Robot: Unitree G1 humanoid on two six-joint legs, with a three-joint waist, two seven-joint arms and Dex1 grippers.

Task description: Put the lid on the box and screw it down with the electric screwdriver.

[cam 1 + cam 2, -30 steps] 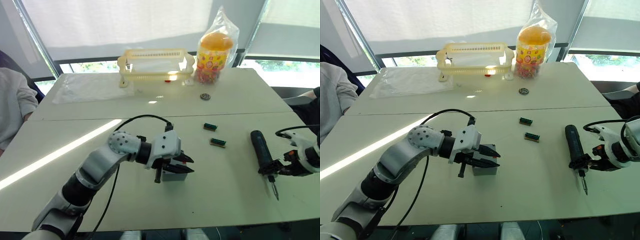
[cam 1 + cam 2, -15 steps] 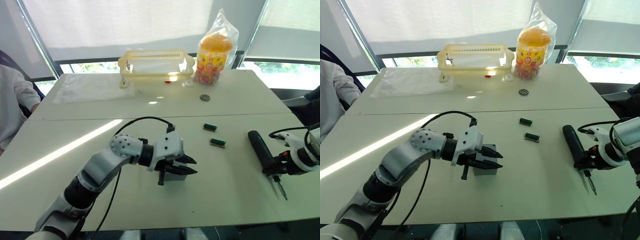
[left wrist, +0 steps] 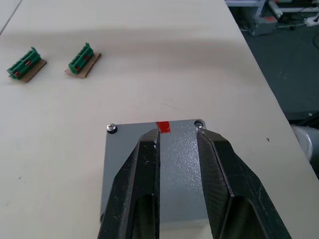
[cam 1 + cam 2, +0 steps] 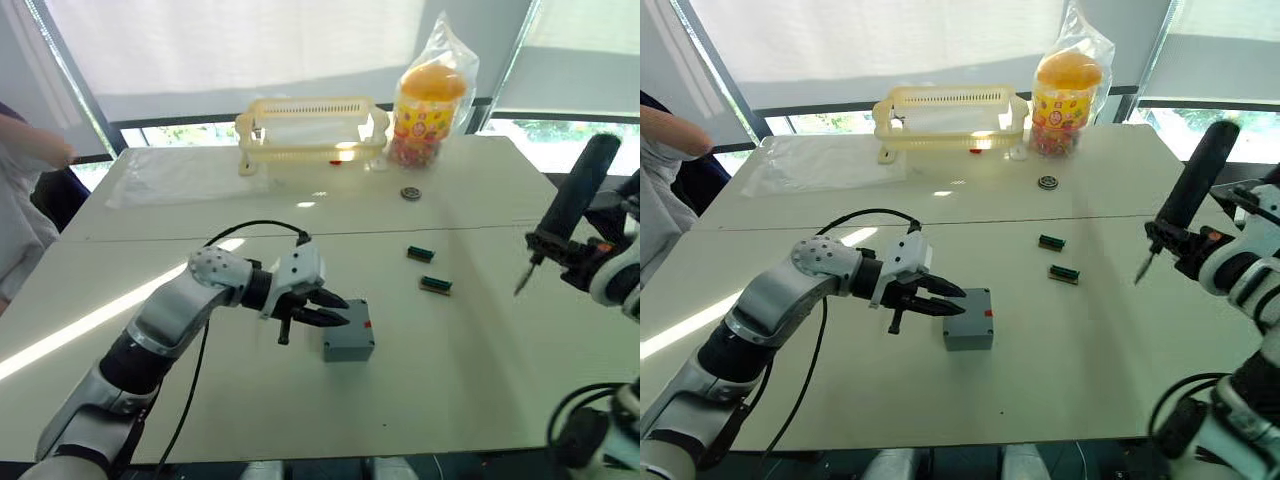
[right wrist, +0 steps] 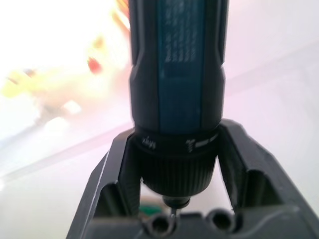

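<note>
The small square grey plastic box [image 4: 348, 342], flat grey lid [image 3: 164, 169] on top and red tag at one edge, sits near two green terminal blocks [image 4: 428, 269]. The left gripper [image 4: 332, 309], fingers apart, hovers beside it. The right gripper [image 5: 175, 164] clamps the black electric screwdriver [image 4: 572, 200] aloft; its lettering is unreadable.

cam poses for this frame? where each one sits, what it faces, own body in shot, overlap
Head stereo pair: looks forward and down over the table; both arms show.
Left wrist: looks along the left gripper, over the lid on the box.
Right wrist: right gripper clamps the electric screwdriver.
Shared: head and left wrist show the lid, green connectors.
</note>
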